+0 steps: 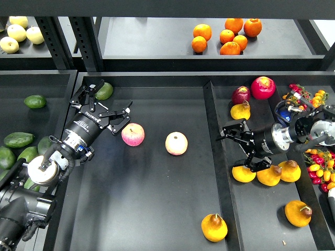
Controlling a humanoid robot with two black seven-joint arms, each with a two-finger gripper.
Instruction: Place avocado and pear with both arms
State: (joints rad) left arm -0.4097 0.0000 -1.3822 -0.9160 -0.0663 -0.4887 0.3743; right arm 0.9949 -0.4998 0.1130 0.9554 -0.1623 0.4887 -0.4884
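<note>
Fingers of both grippers stand spread and hold nothing: the left gripper splays wide over the rear left corner of the big middle tray, and the right gripper gapes over the left edge of the right tray, its lower finger just above a cluster of 3 pears. Largest of the fruit nearby are 2 pink-and-yellow apples resting mid-tray, which are not wanted. Next in size, the pear lies alone near the front right corner of the middle tray; which pear is meant I cannot tell for sure, since several more sit in the right tray. It should handle as firm and moderately heavy, with smooth waxy skin that may slip; the bulbous base looks the safest place to pinch, not the narrow neck or stem. Smaller, the avocado lies in the left tray by its left edge, with others just beside it and a rounder one close behind the left fingers. Dull skin probably offers better friction, yet ripe flesh bruises, so I would close gently across its short middle.
</note>
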